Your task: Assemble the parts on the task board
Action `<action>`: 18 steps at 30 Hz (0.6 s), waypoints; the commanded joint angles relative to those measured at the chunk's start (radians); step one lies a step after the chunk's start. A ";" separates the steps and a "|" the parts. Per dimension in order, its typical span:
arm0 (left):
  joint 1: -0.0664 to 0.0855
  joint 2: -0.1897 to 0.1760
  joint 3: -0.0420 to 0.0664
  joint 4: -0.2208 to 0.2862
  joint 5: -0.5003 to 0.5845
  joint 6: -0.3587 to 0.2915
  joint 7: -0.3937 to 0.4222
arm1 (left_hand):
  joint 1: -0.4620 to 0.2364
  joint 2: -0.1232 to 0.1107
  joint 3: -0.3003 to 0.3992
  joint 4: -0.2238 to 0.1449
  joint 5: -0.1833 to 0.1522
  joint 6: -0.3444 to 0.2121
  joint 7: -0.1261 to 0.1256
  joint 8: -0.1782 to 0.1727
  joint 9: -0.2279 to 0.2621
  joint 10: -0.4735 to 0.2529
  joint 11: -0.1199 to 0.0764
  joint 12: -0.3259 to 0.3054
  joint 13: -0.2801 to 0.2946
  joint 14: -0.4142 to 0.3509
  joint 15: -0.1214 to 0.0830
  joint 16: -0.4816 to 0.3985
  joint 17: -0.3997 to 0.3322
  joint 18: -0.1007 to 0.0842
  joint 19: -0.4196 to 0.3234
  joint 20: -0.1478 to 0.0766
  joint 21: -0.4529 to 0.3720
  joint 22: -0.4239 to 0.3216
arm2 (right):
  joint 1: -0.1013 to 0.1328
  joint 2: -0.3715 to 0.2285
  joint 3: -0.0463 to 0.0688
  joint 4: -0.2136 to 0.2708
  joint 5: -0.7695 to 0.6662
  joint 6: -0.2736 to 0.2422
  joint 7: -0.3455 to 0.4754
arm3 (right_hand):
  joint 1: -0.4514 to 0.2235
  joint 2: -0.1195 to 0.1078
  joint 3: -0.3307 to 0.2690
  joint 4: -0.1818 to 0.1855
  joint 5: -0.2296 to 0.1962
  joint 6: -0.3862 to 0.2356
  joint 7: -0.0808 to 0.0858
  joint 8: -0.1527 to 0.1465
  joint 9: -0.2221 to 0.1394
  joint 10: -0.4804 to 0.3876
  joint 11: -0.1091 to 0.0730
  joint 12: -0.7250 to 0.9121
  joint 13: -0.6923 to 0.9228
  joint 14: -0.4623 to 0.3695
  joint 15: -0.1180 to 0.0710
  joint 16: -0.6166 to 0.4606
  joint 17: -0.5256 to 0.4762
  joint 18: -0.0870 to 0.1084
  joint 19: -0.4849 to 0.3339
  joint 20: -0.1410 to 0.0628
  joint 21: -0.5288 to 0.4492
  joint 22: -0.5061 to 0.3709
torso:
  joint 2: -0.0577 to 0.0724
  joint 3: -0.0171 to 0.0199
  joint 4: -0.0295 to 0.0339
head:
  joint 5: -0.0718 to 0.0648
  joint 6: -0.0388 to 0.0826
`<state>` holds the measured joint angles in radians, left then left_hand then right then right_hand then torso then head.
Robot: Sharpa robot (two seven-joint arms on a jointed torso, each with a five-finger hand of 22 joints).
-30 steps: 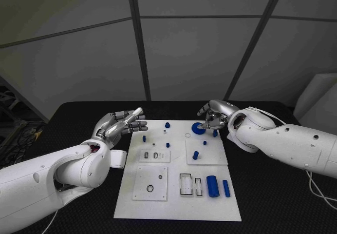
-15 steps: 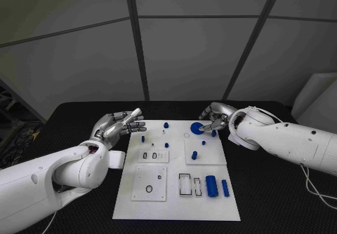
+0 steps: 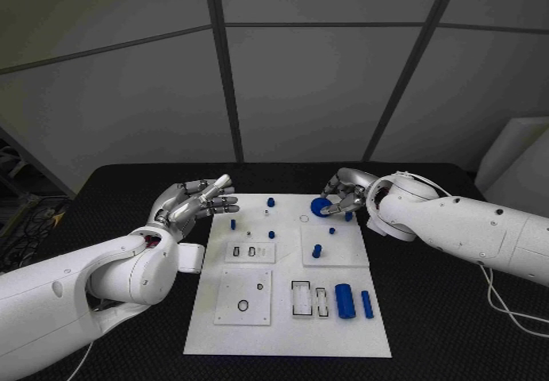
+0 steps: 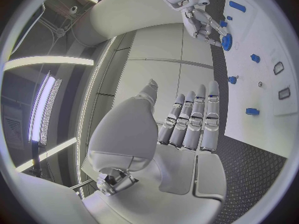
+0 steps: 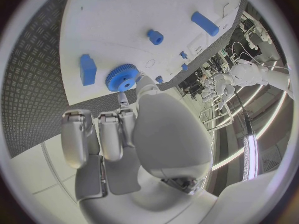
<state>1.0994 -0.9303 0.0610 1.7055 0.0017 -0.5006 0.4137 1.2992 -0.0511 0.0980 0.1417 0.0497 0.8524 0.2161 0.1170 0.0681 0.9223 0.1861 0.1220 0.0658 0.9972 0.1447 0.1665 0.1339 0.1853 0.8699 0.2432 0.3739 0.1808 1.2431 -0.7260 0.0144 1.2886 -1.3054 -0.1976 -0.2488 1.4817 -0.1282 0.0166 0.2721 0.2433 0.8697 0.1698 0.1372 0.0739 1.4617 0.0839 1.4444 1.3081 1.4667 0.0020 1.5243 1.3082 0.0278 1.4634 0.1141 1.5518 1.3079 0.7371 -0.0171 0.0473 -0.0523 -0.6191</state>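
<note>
- Two arms over a black table point(image 3: 458, 317) w/ ribbed mat; grey wall panels behind.
- White board point(image 3: 286, 333) mid-table, long axis running away from robot.
- Right hand point(image 3: 343, 194) pinches a blue gear point(image 3: 324, 207) at board's far edge, flat face tilted toward cam.
- Two blue cylinders point(image 3: 346, 302) near the board's near-right corner, lying lengthwise along board.
- Left hand point(image 3: 194, 202) at board's far-left edge, fingers straight, holding nothing.
</note>
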 commanded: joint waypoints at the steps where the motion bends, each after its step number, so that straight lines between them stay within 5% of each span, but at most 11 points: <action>1: 0.001 0.001 0.001 0.000 -0.008 0.013 0.004 | 0.000 0.005 0.002 -0.005 -0.002 0.002 0.016 -0.004 -0.002 -0.003 0.006 -0.005 -0.001 -0.004 0.003 -0.005 0.002 -0.012 -0.009 0.002 -0.004 -0.001 | 0.002 0.003 0.001 -0.004 -0.017 0.031 -0.019 | 0.000 0.012 0.001 -0.006 0.003 0.008 -0.001 0.004 0.001 0.012 -0.001 0.007 0.115 0.085 0.007 0.005 0.166 -0.019 0.079 0.007 0.003 0.225 | -0.001 0.0008 -0.0004 | 0.000 -0.001; 18: 0.001 0.001 0.001 -0.001 -0.008 0.013 0.002 | 0.000 0.005 0.002 -0.006 -0.002 0.002 0.016 -0.004 -0.001 -0.003 0.006 -0.005 -0.001 -0.005 0.003 -0.006 0.002 -0.012 -0.009 0.002 -0.004 -0.001 | 0.002 0.018 0.001 -0.018 -0.099 0.041 -0.033 | 0.026 0.040 0.017 -0.043 0.007 0.041 -0.004 0.020 0.002 0.020 -0.004 0.021 0.135 0.085 0.006 0.009 0.172 -0.020 0.082 0.006 0.006 0.231 | 0.000 0.0004 -0.0005 | -0.001 -0.007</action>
<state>1.0994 -0.9301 0.0610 1.7040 0.0017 -0.5000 0.4119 1.2991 -0.0511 0.0980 0.1417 0.0497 0.8524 0.2161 0.1170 0.0681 0.9223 0.1861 0.1220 0.0658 0.9972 0.1447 0.1665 0.1346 0.1852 0.8662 0.2469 0.3739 0.1809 1.2443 -0.7089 0.0157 1.2712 -1.3557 -0.1686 -0.2740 1.5074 -0.0949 0.0344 0.2350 0.2433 0.9058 0.1657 0.1526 0.0739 1.4616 0.0839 1.4606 1.3080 1.4667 0.0019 1.5280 1.3080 0.0145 1.4634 0.1141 1.5518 1.3078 0.7367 -0.0164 0.0463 -0.0520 -0.6255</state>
